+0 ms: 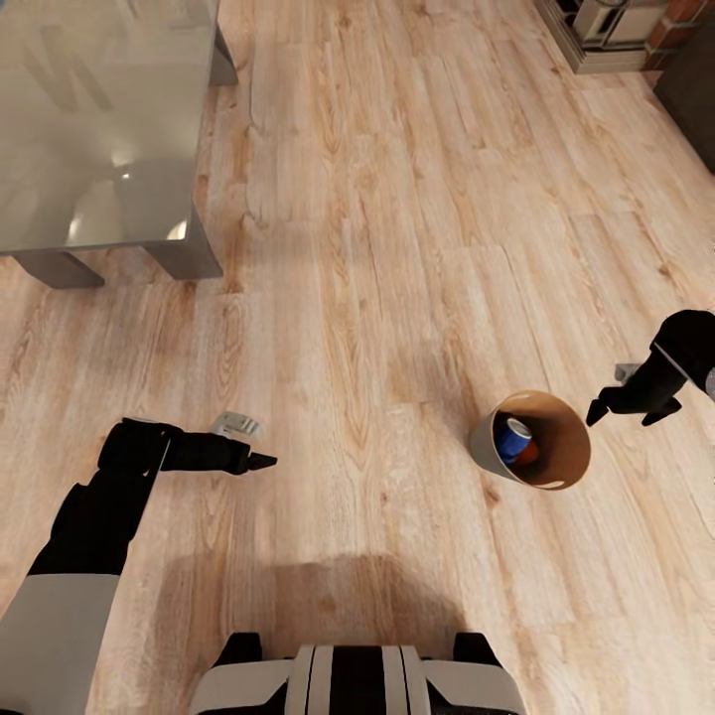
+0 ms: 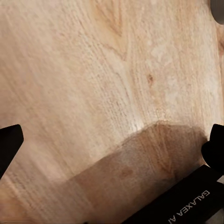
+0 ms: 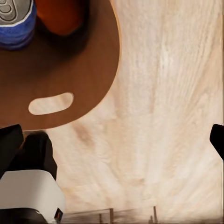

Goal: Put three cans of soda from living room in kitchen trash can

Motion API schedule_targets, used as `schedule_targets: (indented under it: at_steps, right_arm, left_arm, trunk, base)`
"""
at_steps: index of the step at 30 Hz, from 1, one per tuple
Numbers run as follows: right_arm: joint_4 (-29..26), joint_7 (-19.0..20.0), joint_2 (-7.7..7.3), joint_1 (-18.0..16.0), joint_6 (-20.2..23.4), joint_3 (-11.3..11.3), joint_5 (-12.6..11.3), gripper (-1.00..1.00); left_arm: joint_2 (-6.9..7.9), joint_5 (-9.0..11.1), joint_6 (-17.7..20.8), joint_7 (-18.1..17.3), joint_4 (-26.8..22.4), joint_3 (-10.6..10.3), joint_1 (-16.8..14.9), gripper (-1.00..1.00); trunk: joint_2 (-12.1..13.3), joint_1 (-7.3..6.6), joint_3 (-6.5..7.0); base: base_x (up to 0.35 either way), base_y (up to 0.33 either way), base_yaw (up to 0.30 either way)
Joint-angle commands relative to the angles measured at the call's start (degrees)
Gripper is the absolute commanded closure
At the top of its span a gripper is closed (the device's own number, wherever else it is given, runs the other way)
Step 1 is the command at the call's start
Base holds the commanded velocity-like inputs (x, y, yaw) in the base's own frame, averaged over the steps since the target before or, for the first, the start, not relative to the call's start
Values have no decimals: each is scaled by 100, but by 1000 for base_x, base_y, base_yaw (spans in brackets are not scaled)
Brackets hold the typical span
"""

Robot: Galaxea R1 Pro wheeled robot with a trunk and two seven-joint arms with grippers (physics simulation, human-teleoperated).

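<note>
- Now your right fingers [image 1: 627, 409] hang spread and empty beside the tash can [image 1: 567, 467] rim.
- Left fingers [image 1: 260, 461] spread over bare wood floor [image 1: 377, 248].
- Blue can [image 1: 514, 439] and orange can [image 3: 60, 14] lie inside.
- Glass counter [image 1: 99, 119] stands far left.

Bin on the floor, cans inside

The bin [image 1: 541, 467] sits right of center, two cans [image 1: 516, 440] in it, table [image 1: 99, 129] far left.

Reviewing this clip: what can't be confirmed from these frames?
- Can count: in the head view the trash can wall hides all but a blue can and an orange sliver.
- Right wrist view: frame edge crops both cans.
- Left gripper: opening unclear in the head view.
</note>
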Motion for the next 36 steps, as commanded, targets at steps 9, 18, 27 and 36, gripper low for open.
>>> schedule_targets:
  at_steps: [9,18,27,36]
  right_arm:
    - [-75,-32,17,732,1,295,15,-100]
    - [-1929,-103,6,2918,1,219,-18,-100]
    - [-2854,-1683,243,4781,-275,-1527,-56,-100]
    - [-2637,-2179,850,5329,-1160,-1952,-77,-100]
  left_arm:
    - [-77,-18,-44,287,288,10,1,-100]
    - [-401,14,-727,1636,1233,21,0,-100]
    - [-451,283,-2060,2893,2839,120,273,-100]
    - [-431,691,-3453,4479,4517,738,425,-100]
  trunk:
    - [362,-198,162]
    - [723,-396,324]
    - [1084,-594,485]
    - [1445,-791,647]
  base:
    - [0,0,0]
    - [0,0,0]
    - [0,0,0]
    - [0,0,0]
